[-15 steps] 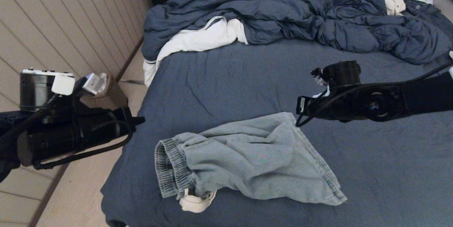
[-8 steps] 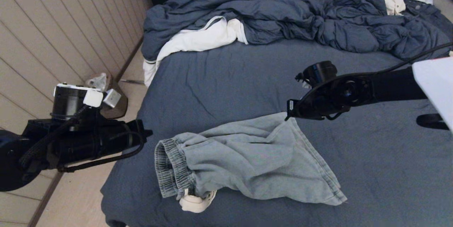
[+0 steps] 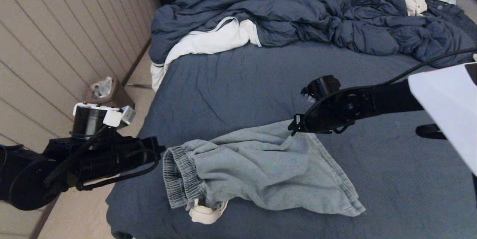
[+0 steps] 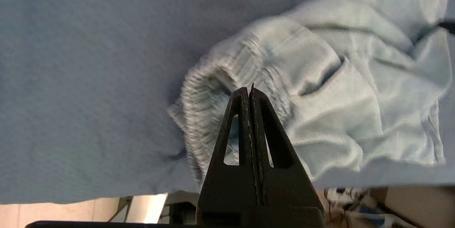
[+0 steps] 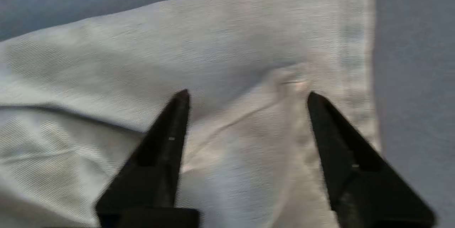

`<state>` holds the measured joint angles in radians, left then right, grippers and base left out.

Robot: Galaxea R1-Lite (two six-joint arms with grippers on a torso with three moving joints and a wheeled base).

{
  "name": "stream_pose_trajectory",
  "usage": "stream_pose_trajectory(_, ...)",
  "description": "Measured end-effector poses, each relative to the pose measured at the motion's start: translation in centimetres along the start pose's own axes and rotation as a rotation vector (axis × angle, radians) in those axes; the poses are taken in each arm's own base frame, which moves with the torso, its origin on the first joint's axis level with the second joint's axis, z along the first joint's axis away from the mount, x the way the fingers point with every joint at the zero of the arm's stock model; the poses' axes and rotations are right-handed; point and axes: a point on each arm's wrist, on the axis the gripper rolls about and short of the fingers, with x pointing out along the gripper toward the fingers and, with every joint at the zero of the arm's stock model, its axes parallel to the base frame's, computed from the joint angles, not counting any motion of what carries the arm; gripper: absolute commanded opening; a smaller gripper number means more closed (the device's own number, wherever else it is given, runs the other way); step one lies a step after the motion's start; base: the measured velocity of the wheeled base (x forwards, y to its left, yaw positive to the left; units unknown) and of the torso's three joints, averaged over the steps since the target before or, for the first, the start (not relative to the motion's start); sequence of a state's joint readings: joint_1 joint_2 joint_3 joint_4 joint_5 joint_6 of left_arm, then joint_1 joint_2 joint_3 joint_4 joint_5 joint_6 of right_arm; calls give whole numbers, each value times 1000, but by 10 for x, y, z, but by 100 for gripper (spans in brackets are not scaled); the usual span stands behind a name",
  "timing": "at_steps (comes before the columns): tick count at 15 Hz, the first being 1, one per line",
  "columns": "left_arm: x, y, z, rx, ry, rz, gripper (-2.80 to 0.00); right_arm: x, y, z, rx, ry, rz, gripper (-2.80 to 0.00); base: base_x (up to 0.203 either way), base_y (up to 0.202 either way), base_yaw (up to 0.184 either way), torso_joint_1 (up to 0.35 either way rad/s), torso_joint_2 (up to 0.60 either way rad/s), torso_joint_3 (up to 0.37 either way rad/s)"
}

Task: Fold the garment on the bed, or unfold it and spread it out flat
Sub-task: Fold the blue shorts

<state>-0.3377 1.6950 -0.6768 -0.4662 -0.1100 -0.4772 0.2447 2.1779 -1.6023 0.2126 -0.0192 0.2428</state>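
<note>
Garment (image 3: 257, 166) on bed (image 3: 231, 82)

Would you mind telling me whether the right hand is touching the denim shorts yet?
Cannot tell. In the right wrist view the right hand is open over the shorts, but no gap or contact shows; in the head view its tip overlaps the fabric's far corner.

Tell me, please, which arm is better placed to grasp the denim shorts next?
Right, probably: the right claw hangs open over the denim shorts near their hem, while the left claw is shut beside the waistband.
</note>
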Motion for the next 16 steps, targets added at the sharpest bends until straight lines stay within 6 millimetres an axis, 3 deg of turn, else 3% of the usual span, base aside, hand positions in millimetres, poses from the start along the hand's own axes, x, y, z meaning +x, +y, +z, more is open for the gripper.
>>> stream_pose_trajectory(3, 2, 1, -2, 0, 9, 3, -280, 8, 1, -4, -3, 14, -19, 0, 0, 0, 0, 0, 0, 0)
stream_pose_trajectory(4, 2, 0, -2, 1, 12, 2, -280, 10, 2, -5, -5, 18, -21, -280, 0, 0, 0, 0, 0, 0)
stream_pose_trajectory(11, 2, -2, -5, 4, 19, -4, -280, 17, 8, -11, -17, 38, -16, -280, 0, 0, 0, 0, 0, 0)
stream_pose_trajectory(16, 3, -2, -5, 4, 18, -5, -280, 4, 7, 5, 2, -60, -39, -280, 0, 0, 0, 0, 0, 0)
